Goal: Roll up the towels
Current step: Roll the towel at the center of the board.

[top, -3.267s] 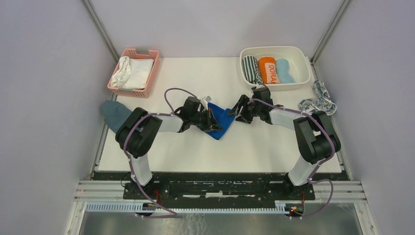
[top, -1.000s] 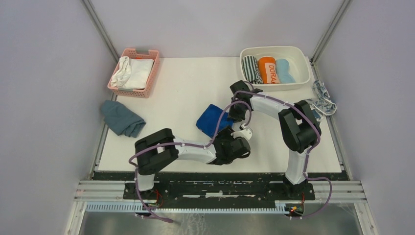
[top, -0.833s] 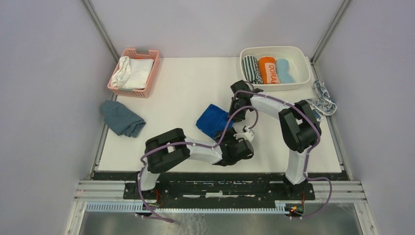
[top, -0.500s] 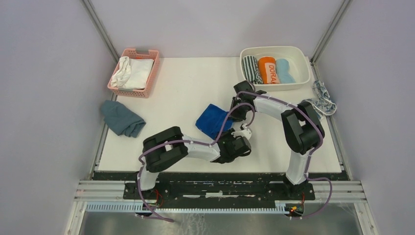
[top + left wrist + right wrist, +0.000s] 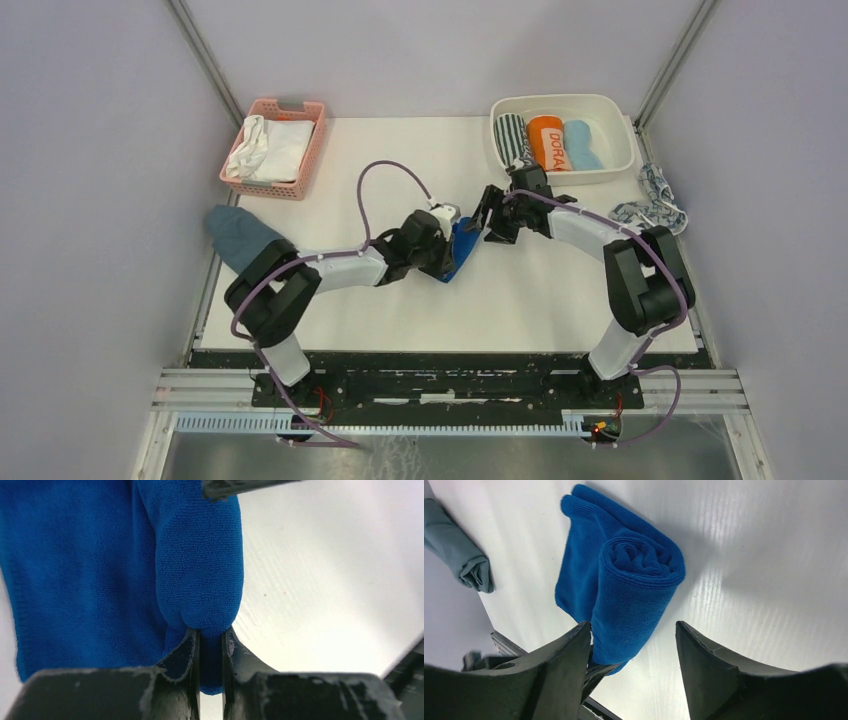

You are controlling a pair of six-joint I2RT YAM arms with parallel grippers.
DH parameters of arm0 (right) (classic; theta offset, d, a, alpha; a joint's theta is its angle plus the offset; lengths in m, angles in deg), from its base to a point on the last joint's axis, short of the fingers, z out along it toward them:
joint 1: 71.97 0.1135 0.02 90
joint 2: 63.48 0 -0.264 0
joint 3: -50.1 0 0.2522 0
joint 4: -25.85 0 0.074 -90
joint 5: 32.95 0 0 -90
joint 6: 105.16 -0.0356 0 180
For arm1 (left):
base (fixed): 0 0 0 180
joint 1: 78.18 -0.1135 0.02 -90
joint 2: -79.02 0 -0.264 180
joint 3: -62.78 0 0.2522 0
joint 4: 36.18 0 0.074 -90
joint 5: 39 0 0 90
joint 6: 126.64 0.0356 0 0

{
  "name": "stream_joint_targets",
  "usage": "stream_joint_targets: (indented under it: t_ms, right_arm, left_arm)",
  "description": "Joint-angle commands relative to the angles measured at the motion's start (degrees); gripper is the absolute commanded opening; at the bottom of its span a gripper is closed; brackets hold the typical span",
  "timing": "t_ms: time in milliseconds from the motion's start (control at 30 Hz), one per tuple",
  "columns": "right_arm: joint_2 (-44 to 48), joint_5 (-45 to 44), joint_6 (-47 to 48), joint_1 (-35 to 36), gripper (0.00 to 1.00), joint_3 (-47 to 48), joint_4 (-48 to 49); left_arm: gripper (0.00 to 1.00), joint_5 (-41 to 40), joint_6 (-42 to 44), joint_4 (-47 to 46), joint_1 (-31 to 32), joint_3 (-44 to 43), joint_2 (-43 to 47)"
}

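I note the white table (image 5: 400, 170) carries a pink basket (image 5: 312, 150) far left, a white tub (image 5: 565, 176) far right, and a royal blue towel (image 5: 462, 250) mid-table, partly rolled. Teal-grey cloth (image 5: 235, 232) at left edge, patterned towel (image 5: 655, 200) at right edge.

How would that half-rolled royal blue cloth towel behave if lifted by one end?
Probably floppy: the royal blue cloth towel bunches where the left gripper pinches it. The roll would likely loosen, since a flat flap lies unrolled beside it.

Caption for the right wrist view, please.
Right gripper, open, poised over a partly rolled royal blue towel on the white table; a teal-grey cloth lies beyond.
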Motion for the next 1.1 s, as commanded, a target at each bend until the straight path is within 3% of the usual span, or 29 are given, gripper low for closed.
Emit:
stream_joint_targets:
  t_ms: [0, 133, 433, 500, 700, 900, 1067]
  right_arm:
    - [2.2, 1.9, 0.7, 0.0, 0.72, -1.6, 6.7]
    - [0.2, 2.9, -1.4, -0.3, 0.76, -3.3, 11.6]
    - [-8.3, 5.3, -4.5, -0.3, 0.77, -2.0, 15.8]
    - [-10.3, 4.9, -4.4, -0.3, 0.74, -1.6, 15.7]
    - [-11.8, 2.5, -2.1, -0.2, 0.48, -1.1, 9.7]
    - [-9.8, -7.9, 1.9, 2.3, 0.3, 4.0, -5.3]
    - [-9.7, -14.9, 2.0, 4.0, 0.26, 9.1, -14.7]
  left_arm:
    - [0.08, 25.6, -14.4, -10.7, -6.4, 5.4, -0.7]
    - [0.07, 33.4, -22.1, -18.2, -11.3, 8.5, -3.4]
    - [0.05, 37.1, -26.2, -17.6, -13.9, 8.4, -8.1]
    - [0.04, 38.0, -28.2, -18.1, -14.8, 8.9, -9.1]
    - [0.08, 37.9, -31.6, -17.1, -17.2, 10.7, -9.5]
    - [0.31, 30.7, -27.3, -8.0, -16.1, 8.7, -5.2]
    - [0.48, 10.9, -18.3, 6.4, -8.7, 2.7, 4.3]
